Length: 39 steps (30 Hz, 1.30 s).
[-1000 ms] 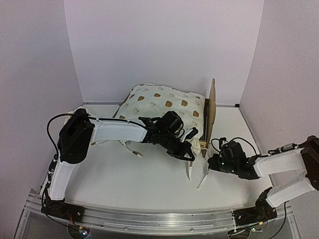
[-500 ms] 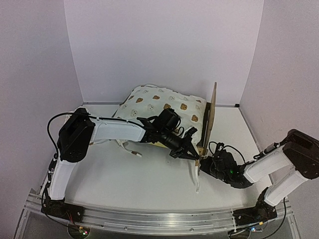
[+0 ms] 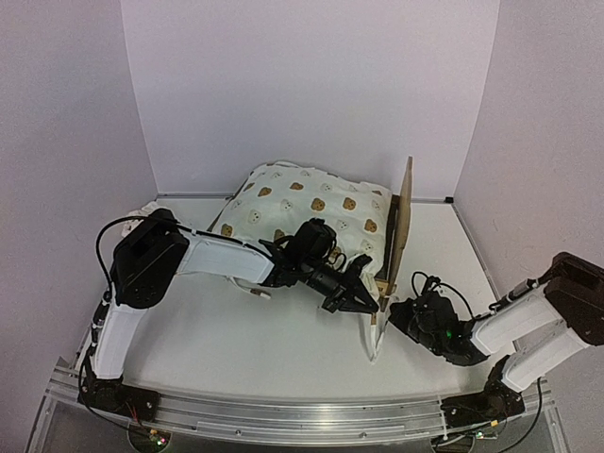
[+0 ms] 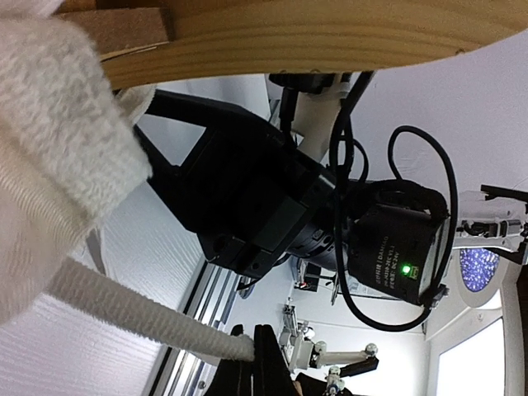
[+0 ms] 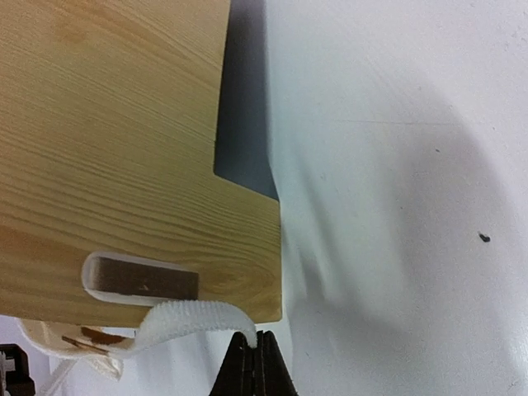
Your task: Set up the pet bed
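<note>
Bed (image 3: 404, 226): mid-table, cushion (image 3: 311, 203) leaning on it.
Left gripper (image 4: 257, 363): pinched shut on a tie (image 4: 140, 309).
Right gripper (image 5: 254, 363): clamped on the threaded tie (image 5: 194, 318), which passes through the headboard slot (image 5: 144, 280) (probably to knot the cushion down).

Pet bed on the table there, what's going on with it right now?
Both arms are working at the pet bed, at its upright wooden end panel beside the cream bear-print cushion. The right gripper is shut on a white tie that seems to come through a slot in the wood. The left gripper is shut on a second tie close by. No knot shows yet.
</note>
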{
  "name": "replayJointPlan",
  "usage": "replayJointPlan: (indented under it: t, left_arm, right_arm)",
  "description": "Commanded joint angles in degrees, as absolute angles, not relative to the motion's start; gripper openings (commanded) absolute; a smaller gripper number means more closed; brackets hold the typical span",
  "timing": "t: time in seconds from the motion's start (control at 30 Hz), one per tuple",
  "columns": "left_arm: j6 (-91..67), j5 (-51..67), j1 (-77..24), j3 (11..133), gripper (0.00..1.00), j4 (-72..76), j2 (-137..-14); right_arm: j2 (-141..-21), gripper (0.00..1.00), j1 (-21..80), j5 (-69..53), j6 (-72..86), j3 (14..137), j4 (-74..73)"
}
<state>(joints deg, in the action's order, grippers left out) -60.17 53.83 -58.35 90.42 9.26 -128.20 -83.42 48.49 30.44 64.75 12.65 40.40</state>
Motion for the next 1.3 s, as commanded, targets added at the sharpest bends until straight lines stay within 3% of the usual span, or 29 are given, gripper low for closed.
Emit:
replayJointPlan:
  t: [0.0, 0.27, 0.37, 0.57, 0.77, 1.03, 1.1, 1.27]
  left_arm:
    - [-65.1, 57.0, -59.1, 91.7, 0.0, 18.6, -130.7]
    - [-68.0, 57.0, -59.1, 91.1, 0.01, 21.9, -132.4]
    - [-68.3, 57.2, -59.4, 90.8, 0.01, 22.1, -132.9]
    - [-69.1, 56.8, -60.3, 92.3, 0.01, 22.8, -135.3]
    - [-69.0, 55.1, -60.5, 92.9, 0.01, 22.3, -137.1]
    - [-66.0, 51.1, -61.3, 93.6, 0.05, 18.2, -139.2]
    - [-65.6, 50.2, -61.5, 93.5, 0.07, 17.5, -139.8]
    - [-62.1, 46.9, -62.3, 94.3, 0.24, 12.2, -140.4]
  right_arm:
    - [-83.6, 0.0, 48.4, 30.5, 71.8, 11.6, 38.9]
    - [-83.8, 0.01, 48.8, 27.2, 66.5, 12.1, 40.6]
    - [-83.1, 0.16, 48.8, 25.0, 62.7, 11.5, 40.5]
    - [-80.0, 0.27, 48.8, 25.2, 62.8, 7.4, 40.1]
    - [-69.4, 0.39, 48.8, 26.1, 60.9, 5.7, 29.8]
    - [-53.8, 0.41, 48.8, 30.2, 55.2, 6.1, 14.8]
    - [-51.0, 0.41, 48.8, 31.5, 53.9, 6.1, 12.1]
    - [-46.3, 0.41, 48.8, 33.5, 51.6, 6.2, 8.2]
